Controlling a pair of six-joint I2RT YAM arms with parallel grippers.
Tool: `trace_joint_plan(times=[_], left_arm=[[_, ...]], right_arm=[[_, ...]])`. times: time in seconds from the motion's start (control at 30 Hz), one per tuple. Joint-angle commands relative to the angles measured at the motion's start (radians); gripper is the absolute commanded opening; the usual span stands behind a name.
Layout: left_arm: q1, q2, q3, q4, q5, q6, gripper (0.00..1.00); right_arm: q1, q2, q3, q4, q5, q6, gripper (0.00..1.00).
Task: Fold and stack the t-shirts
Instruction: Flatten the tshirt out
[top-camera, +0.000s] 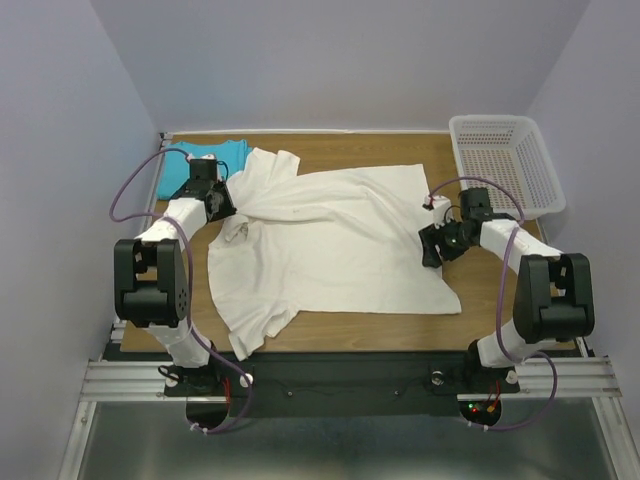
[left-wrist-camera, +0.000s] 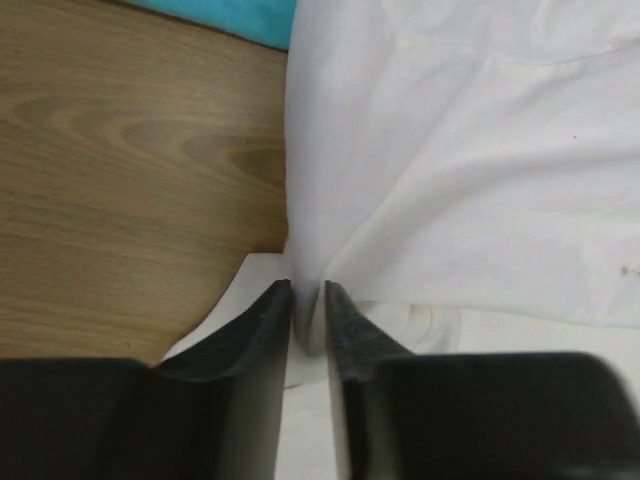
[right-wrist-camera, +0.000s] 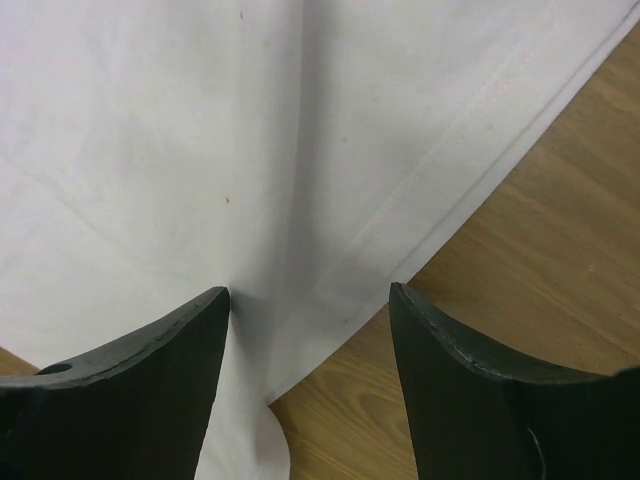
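Covering most of your counter (top-camera: 350, 150), the cream t-shirt (top-camera: 330, 240) lies spread and rumpled. The turquoise t-shirt (top-camera: 215, 152) sits at the far left corner, with the cream shoulder overlapping its edge. Your left gripper (left-wrist-camera: 307, 290) is pinched almost closed on a raised fold of cream cloth there. Your right gripper (right-wrist-camera: 308, 295) is spread wide over the cream hem on the right side, holding nothing.

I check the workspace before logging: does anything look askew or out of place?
The cream t-shirt lies crooked and wrinkled. Its near-left corner reaches the near edge of the table, and a fold is pinched in the shut left pincer. Nothing looks damaged or spilled.
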Motion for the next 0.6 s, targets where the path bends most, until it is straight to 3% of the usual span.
trace_joint_plan(times=[0.0, 0.13, 0.2, 0.27, 0.37, 0.57], left_arm=[[0.020, -0.106, -0.012, 0.044, 0.016, -0.006, 0.43], [0.023, -0.234, -0.018, 0.050, 0.005, 0.000, 0.68], [0.047, -0.291, -0.028, 0.042, 0.005, 0.000, 0.72], [0.058, -0.378, -0.058, 0.025, 0.016, -0.017, 0.73], [0.060, -0.457, -0.127, -0.016, 0.159, -0.084, 0.73], [0.060, -0.517, -0.331, -0.062, 0.353, -0.255, 0.69]], right_arm=[[0.002, 0.018, 0.016, -0.029, 0.013, -0.068, 0.69], [0.002, -0.003, -0.002, -0.055, 0.034, -0.110, 0.66], [0.002, -0.035, -0.010, -0.071, 0.051, -0.121, 0.66], [0.002, -0.066, -0.013, -0.092, 0.062, -0.124, 0.66], [0.002, -0.097, -0.013, -0.162, 0.022, -0.141, 0.63], [0.002, -0.075, -0.046, -0.241, -0.017, -0.199, 0.53]])
